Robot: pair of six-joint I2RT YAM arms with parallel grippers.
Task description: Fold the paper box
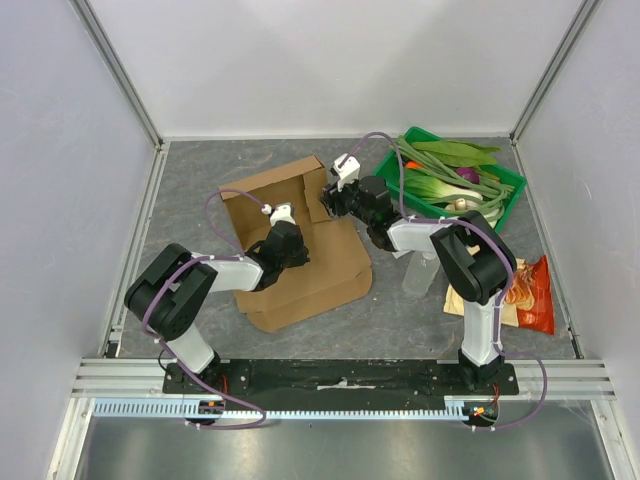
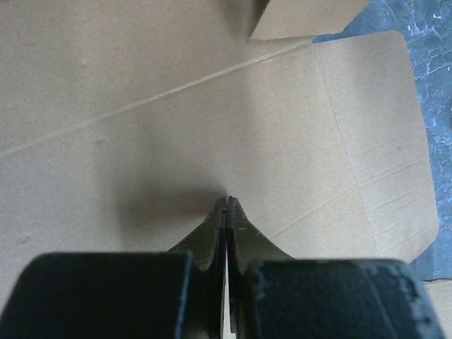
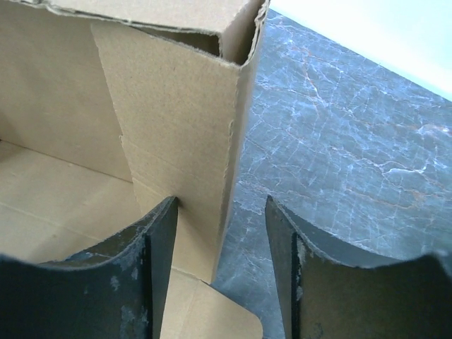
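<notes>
paper box (image 1: 320,275): table centre, raised wall (image 3: 176,120) at its 1 o'clock corner | right gripper (image 3: 222,203): nearer, jaws wide, straddling wall edge, unclamped | left gripper (image 2: 226,203): closed empty, tips on floor panel (image 2: 141,141), 8 o'clock of wall

Just right of the right gripper (image 1: 330,203) stands a green crate (image 1: 511,200) of leafy vegetables (image 1: 455,175); an orange snack bag (image 1: 530,295) lies farther right.
</notes>
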